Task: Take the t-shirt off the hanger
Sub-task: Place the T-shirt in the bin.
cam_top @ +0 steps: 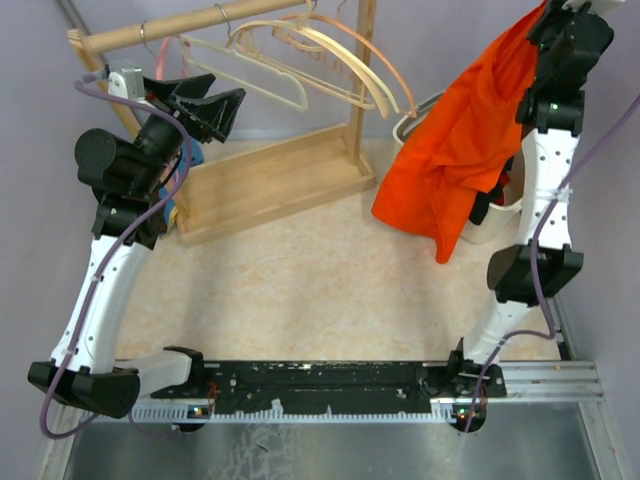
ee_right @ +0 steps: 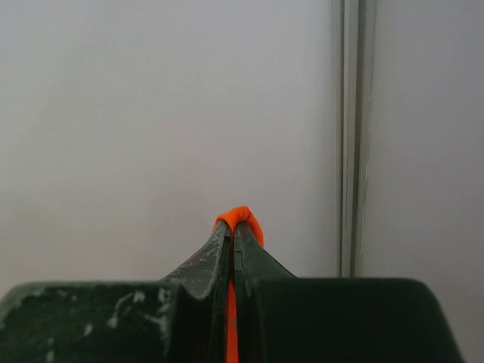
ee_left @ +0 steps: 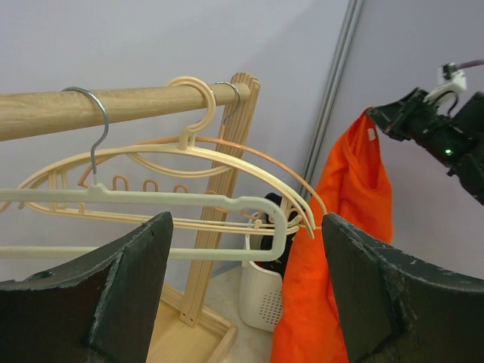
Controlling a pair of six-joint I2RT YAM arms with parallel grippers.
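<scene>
The orange t-shirt [cam_top: 455, 150] hangs free at the upper right, its top edge pinched in my right gripper [cam_top: 545, 20], which is shut on the fabric [ee_right: 240, 218]. Several cream hangers [cam_top: 300, 60] hang bare on the wooden rail [cam_top: 190, 25]. In the top view a small gap separates their right tips from the shirt. My left gripper [cam_top: 225, 100] stands open at the rail's left end and holds nothing. In the left wrist view its wide jaws [ee_left: 246, 223] frame the hangers [ee_left: 189, 151], with the t-shirt [ee_left: 348, 227] beyond them.
The wooden rack's base tray [cam_top: 270, 180] lies under the hangers, and its upright post [cam_top: 360, 80] stands at the right end. A white perforated basket [ee_left: 261, 295] sits behind the shirt's lower part. The right arm [cam_top: 545, 170] rises along the right edge.
</scene>
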